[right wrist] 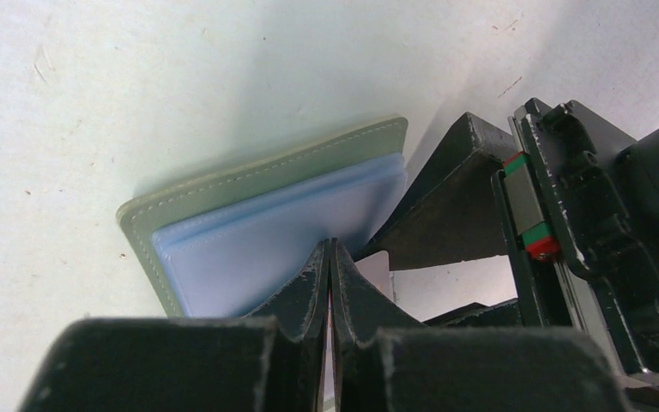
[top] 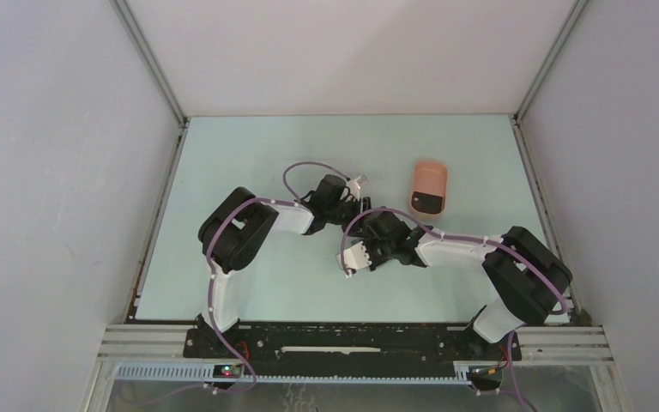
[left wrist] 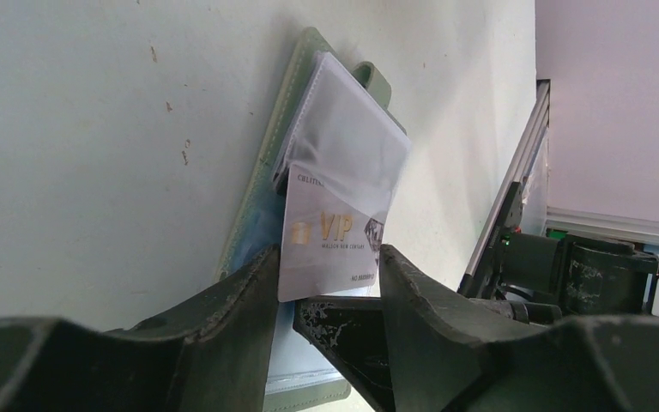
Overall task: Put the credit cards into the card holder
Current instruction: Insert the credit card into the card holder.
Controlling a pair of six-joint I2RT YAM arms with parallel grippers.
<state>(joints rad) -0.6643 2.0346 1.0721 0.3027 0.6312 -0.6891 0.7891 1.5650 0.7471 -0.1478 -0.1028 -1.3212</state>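
The grey-green card holder (left wrist: 268,163) lies open on the table, its clear sleeves fanned upward. A silvery credit card (left wrist: 326,245) marked VIP stands with its top end inside a sleeve. Its lower end sits between the fingers of my left gripper (left wrist: 326,257), whose jaws stand apart at the card's two side edges. My right gripper (right wrist: 328,245) is shut, its tips resting on the holder's bluish sleeve (right wrist: 249,249); one of its fingers (left wrist: 343,330) lies just under the card. A black card (top: 429,203) lies in the pink tray (top: 430,166).
Both arms meet at the middle of the pale green table (top: 249,154), hiding the holder from the top camera. The pink tray sits right of them. Aluminium rails and grey walls border the table on all sides.
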